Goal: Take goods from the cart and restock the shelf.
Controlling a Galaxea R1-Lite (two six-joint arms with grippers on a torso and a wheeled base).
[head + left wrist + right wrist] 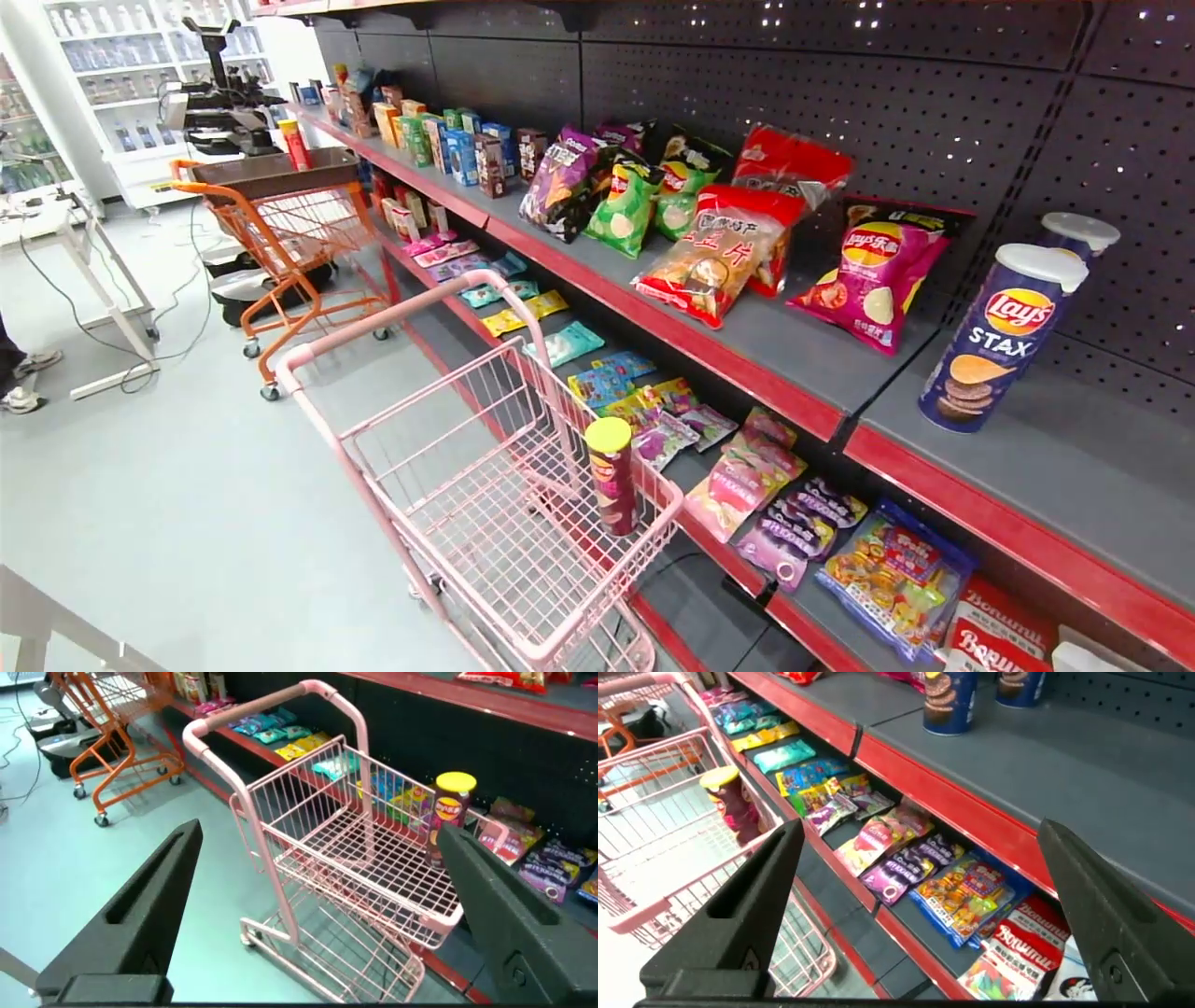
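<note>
While the can [451,812] stands upright in the pink cart's [271,721] front corner, left gripper [318,859] looks nearer than right gripper [915,849]; all fingers [149,905] spread.

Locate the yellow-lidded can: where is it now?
In the head view's lower middle, the can stands upright in the pink cart, at the basket corner closest to the shelf and its low row of candy bags.
</note>
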